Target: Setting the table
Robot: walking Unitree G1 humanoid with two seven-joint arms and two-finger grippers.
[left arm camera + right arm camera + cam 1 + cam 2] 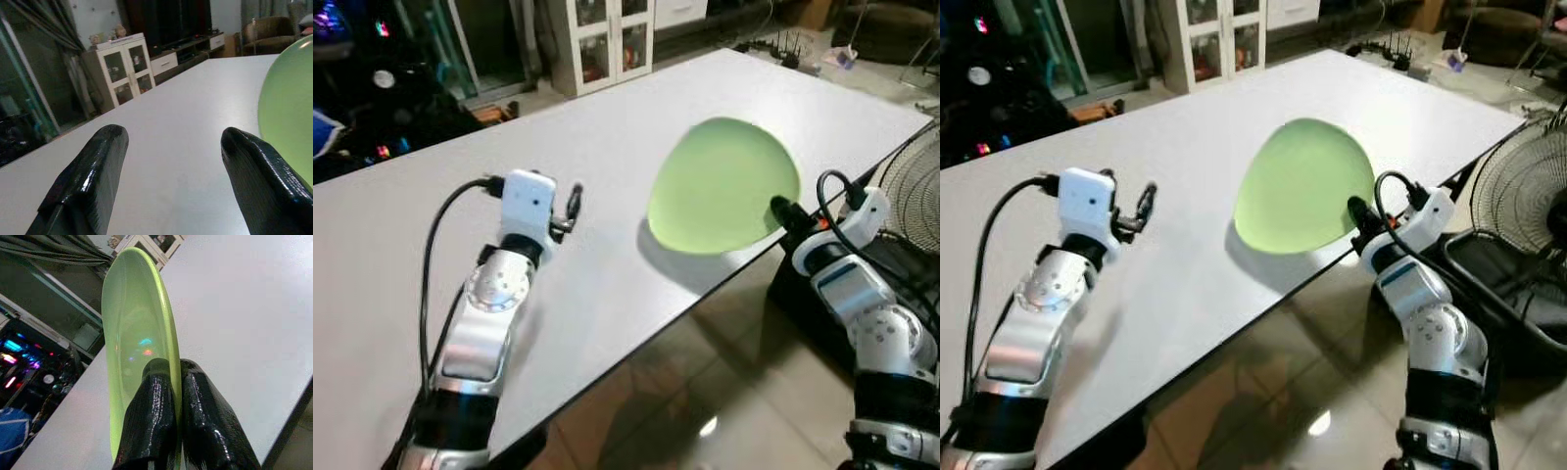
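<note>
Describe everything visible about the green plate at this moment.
The green plate is a pale lime, roundly triangular, smooth and glossy piece, plain with a shallow raised rim, looking like plastic or glazed ceramic. It is empty. It sits tilted over the white table near its front edge, casting a shadow beneath. The right gripper is shut on its rim, one finger on each face. The left gripper stands open beside it, not touching.

A home living room; white cabinet [607, 39], armchair [266, 32], fan [1518, 196].

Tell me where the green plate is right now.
The green plate is over the white table's near edge on the robot's right, its rim pinched by the right gripper.
</note>
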